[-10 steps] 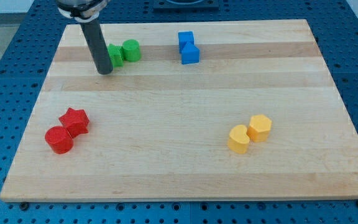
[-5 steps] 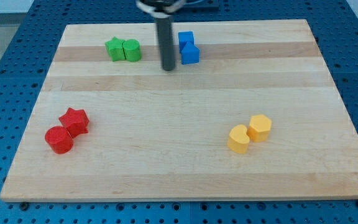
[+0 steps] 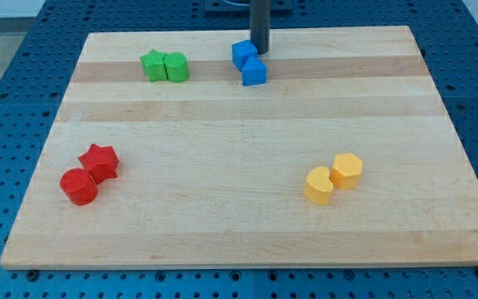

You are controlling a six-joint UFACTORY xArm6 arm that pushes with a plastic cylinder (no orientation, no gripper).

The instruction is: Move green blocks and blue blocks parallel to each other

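There is only one camera view, so I look at it from top to bottom.

Near the view's top, the dark rod comes down onto the wooden board. My tip sits just at the top right of the two blue blocks, very close to the upper blue block, maybe touching it; I cannot tell for sure. The lower blue block touches the upper one and sits a little to the right of it, so the blue pair runs almost up and down, with a small slant.

To the view's left, well apart from the blue ones, are the green star block and the green round block. They touch and lie side by side, in a row going left to right.

So I think the job is not done. The green pair lies flat across, and the blue pair stands nearly upright. One pair has to be turned until both rows point the same way. The tip looks ready to push the blue ones.

There is no gripper here, only the rod, so nothing is being held.

Lower down are a red star block touching a red round block at the left, and two yellow blocks at the right. They look like they are not part of this job.
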